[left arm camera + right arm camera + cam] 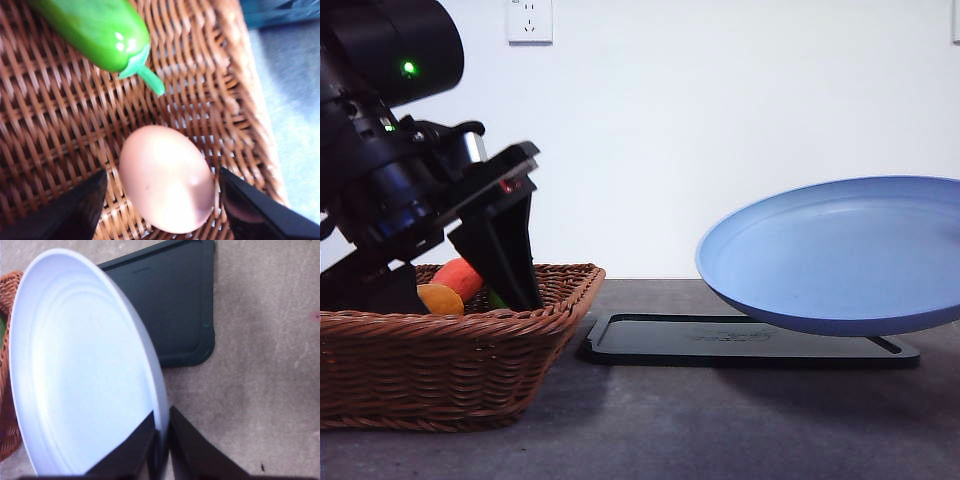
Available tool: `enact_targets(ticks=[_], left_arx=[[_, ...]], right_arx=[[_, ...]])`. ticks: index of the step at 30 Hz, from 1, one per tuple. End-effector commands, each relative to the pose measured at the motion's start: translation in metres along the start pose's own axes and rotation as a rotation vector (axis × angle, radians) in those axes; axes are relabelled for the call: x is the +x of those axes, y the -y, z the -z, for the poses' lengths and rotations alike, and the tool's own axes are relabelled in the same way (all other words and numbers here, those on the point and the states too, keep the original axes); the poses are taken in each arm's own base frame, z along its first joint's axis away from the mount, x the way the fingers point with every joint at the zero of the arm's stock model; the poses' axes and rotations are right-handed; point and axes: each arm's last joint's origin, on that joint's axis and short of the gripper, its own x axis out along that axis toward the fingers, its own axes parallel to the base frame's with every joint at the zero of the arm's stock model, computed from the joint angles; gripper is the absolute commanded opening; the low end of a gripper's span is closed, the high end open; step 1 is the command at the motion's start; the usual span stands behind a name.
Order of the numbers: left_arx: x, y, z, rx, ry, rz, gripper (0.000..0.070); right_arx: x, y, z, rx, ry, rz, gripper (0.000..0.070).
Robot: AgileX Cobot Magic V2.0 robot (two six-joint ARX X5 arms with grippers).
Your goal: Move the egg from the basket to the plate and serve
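Observation:
The pinkish-brown egg [165,180] lies on the woven floor of the wicker basket [450,370], near its side wall. My left gripper [162,207] is lowered into the basket [60,125] and stands open, one dark finger on each side of the egg with a small gap to each. In the front view my left gripper [512,290] dips behind the basket rim, which hides its tips. The light-blue plate [840,250] hangs tilted in the air on the right. My right gripper [162,437] is shut on the rim of the plate [85,370].
A green vegetable [95,30] with a stem lies in the basket just beyond the egg. An orange vegetable [440,298] and a red-orange one [460,275] sit behind my left arm. A flat black tray [750,340] lies on the grey table below the plate.

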Motion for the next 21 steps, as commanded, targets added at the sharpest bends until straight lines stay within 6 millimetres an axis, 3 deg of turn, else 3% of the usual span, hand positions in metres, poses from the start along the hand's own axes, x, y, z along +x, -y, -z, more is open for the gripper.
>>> enact_targets(ticks=[1, 13, 21], left_arx=[[0.0037, 0.0035, -0.0033, 0.018, -0.003, 0.005, 0.044], [0.0048, 0.0033, -0.003, 0.025, -0.008, 0.004, 0.0244], [0.0042, 0.0037, -0.0037, 0.035, -0.006, 0.005, 0.0232]], right_arx=[[-0.002, -0.003, -0.0048, 0.004, 0.019, -0.011, 0.0], [-0.002, -0.003, -0.0048, 0.003, 0.019, -0.011, 0.0], [-0.002, -0.003, -0.0048, 0.003, 0.019, -0.011, 0.0]])
